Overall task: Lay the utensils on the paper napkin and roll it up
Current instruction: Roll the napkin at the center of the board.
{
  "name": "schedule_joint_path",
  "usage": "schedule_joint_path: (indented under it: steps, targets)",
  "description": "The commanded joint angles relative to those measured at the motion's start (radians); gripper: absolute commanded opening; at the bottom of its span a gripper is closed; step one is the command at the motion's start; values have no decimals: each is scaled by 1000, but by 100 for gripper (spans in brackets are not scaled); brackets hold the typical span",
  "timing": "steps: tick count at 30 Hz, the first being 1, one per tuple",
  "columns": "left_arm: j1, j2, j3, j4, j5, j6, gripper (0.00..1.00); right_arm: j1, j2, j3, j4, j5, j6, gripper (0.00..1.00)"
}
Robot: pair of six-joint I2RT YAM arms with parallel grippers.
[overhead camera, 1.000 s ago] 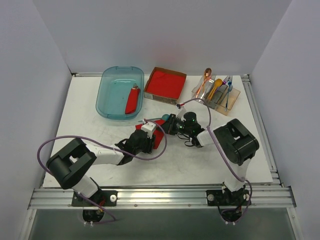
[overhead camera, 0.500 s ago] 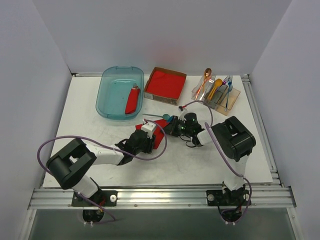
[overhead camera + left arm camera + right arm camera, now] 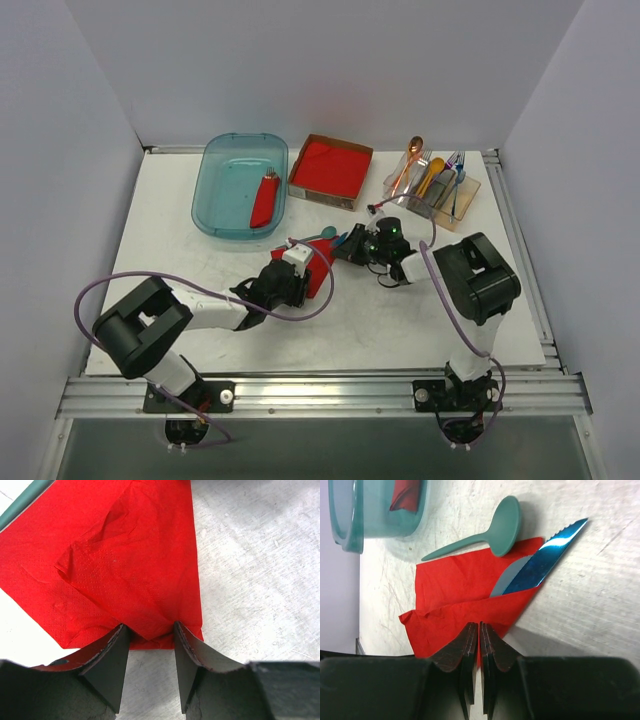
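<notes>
Teal tub [image 3: 225,190], translucent plastic with rounded corners, sits toward the far-left corner of the desk [image 3: 170,260]. A red roll [image 3: 265,200] lies inside it.

Left gripper [image 3: 149,630]: jaws roughly half apart, clamping the napkin's bunched edge. Its dark wedge fingers [image 3: 107,665] straddle one edge of the paper napkin [image 3: 130,555], and the left tip overlaps the sheet.

The napkin is thin red paper with dimpled embossing, creased and folded over itself, lying mid-desk.

Right gripper [image 3: 479,626]: jaws clenched flat together, tips at the napkin's folded edge. Cannot tell whether paper is pinched between them.

Blue knife [image 3: 537,565]: glossy, serrated. The blade pokes out from under the red flap onto the bare desk.

Teal spoon [image 3: 506,524]: matte, round bowl at the napkin's edge, handle on the desk.

Clear holder [image 3: 435,190] of cutlery stands in the far-right corner.
</notes>
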Motion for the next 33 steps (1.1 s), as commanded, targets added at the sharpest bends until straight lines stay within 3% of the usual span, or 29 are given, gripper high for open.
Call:
schedule_joint_path:
  steps: [1,22,30,33]
  targets:
    - [-3,-23,9,-35,2,15,48,-20,-58,48,-32,21,-25,8]
    - [-6,-28,-6,-22,16,15,48,-49,50,126,-206,117,-57,7]
    - [-14,-30,-11,-17,18,11,48,-50,-38,133,-249,134,-76,8]
    - [-16,-48,-25,-18,13,7,48,-50,-68,165,-279,127,-83,15]
